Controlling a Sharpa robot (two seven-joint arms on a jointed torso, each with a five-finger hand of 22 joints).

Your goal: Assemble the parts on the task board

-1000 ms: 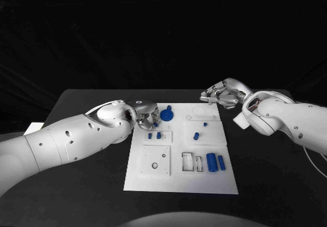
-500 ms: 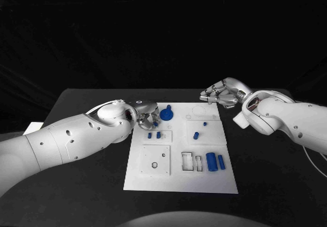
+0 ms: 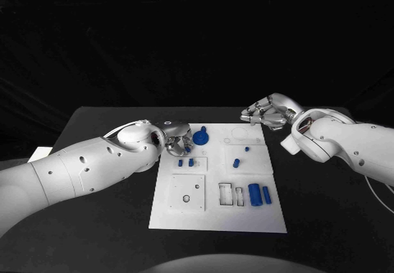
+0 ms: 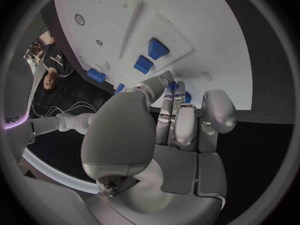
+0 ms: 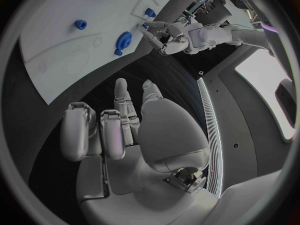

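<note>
On the black table [image 3: 98,227] lay the white board [image 3: 217,219], running away from the robot, with the blue parts spread over it. At its far end sat a round blue gear-like part [image 3: 201,137], with a faint ring outline just to its right. Nearer, two small blocks [image 3: 185,162] stood side by side in a raised pad on the board's left half, and two small pegs [image 3: 236,163] stood on a pad to their right. Nearer still, two cylinders [image 3: 259,194] lay side by side at the right edge, just beside a pair of narrow slots [image 3: 230,194], and a square plate with a small hole [image 3: 187,194] sat to their left. The left hand [image 3: 176,140] hovered at the board's far left edge, just beside the gear, fingers curled in; in the wrist view a bit of blue [image 4: 187,97] showed between the fingertips, but whether that was a part in its grip or one lying beneath could not be told. The right hand [image 3: 267,114] hung past the far right corner, off the board, fingers curled in with nothing in them [image 5: 119,130].
</note>
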